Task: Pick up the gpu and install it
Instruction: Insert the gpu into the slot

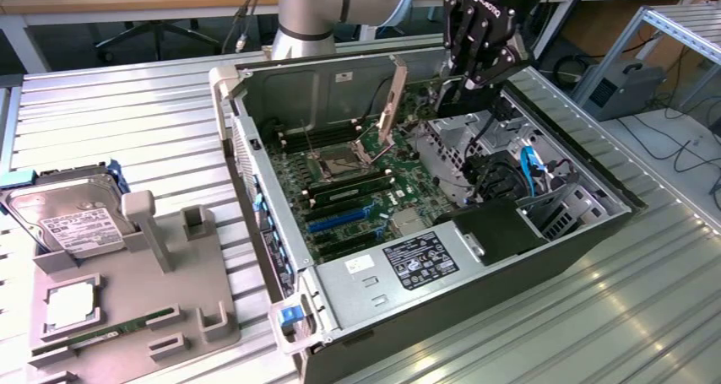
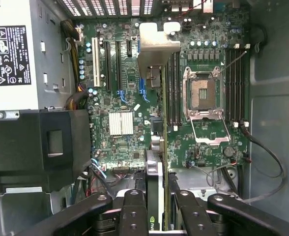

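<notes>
Computer case [image 1: 253,177] lies open across the middle of the exterior view, and we're looking down onto its green motherboard [image 1: 372,169]. At eight o'clock sits the grey tray [image 1: 169,316], with the hard drive [image 1: 67,219] parked at nine.

Now the card: the gpu [image 1: 391,97] is up at one o'clock, inside the case walls and above the board, its pale bracket standing tall. The gripper [image 2: 158,206] has it, and from the wrist we see the two black fingers [image 2: 133,206] clamped on either side of the card's thin edge.

So the pick-up is done, we'd say. The install is not: the card hangs over the strip between the processor socket [image 2: 203,101] and the expansion slots [image 2: 112,61]. We can't see its edge seated in any slot. Lining up and pressing home are what's left, by our reading.
</notes>
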